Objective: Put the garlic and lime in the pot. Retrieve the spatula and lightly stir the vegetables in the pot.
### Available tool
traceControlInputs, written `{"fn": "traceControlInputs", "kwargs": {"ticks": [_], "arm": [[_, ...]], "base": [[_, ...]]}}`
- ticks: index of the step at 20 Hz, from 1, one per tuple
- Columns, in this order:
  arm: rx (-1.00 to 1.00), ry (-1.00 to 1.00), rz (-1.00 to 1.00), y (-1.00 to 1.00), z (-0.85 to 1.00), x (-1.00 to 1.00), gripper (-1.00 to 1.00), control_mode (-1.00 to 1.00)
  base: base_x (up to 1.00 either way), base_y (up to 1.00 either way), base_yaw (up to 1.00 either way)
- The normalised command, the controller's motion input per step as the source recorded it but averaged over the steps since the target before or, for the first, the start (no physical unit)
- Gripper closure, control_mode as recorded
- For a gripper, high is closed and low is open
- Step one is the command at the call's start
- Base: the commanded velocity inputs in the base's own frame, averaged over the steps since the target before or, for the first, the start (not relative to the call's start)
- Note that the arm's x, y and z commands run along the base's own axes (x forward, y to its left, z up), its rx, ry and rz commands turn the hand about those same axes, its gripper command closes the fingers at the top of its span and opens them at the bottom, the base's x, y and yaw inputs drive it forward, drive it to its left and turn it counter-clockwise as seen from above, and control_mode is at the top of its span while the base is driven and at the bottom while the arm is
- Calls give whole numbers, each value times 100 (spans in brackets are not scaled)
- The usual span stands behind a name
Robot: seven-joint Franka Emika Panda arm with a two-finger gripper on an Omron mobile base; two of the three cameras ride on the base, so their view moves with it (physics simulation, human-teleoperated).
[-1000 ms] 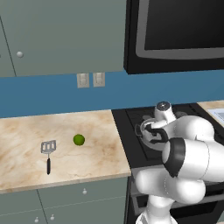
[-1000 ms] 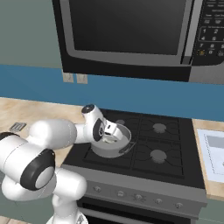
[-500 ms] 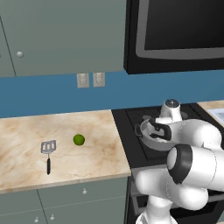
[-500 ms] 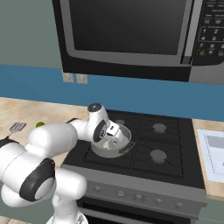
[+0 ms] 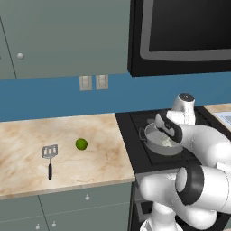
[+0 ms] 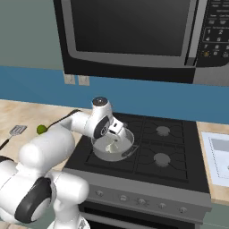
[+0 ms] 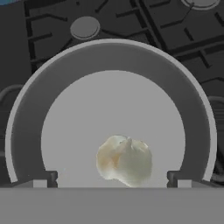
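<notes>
Garlic lay in the pot; lime and spatula waited on the counter
The gripper (image 7: 112,177) hung over the pot (image 7: 30,113) on the stove's (image 6: 179,147) front left burner, its jaws spread wide and holding nothing, a fingertip (image 7: 46,178) at each side of the garlic (image 7: 124,160), which rested loose on the pot floor. The lime (image 5: 81,144) sat on the marble counter (image 5: 27,135) left of the stove, well apart from the pot. The spatula (image 5: 49,158) lay flat just left of the lime, its long axis running front to back: slotted head toward the blue wall, black handle pointing at the counter's front edge
</notes>
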Motion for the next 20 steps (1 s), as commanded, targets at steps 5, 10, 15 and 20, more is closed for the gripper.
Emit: {"fn": "traceControlInputs", "kwargs": {"ticks": [5, 10, 15, 20], "arm": [[-2, 0, 0, 35, 47, -63, -100, -100], [-7, 0, 1, 55, 31, -63, -100, -100], [0, 0, 7, 77, 13, -34, -100, -100], [0, -1, 1, 82, 7, 0, -100, -100]], "base": [[0, 0, 0], [0, 0, 0], [0, 0, 0], [0, 0, 0]]}}
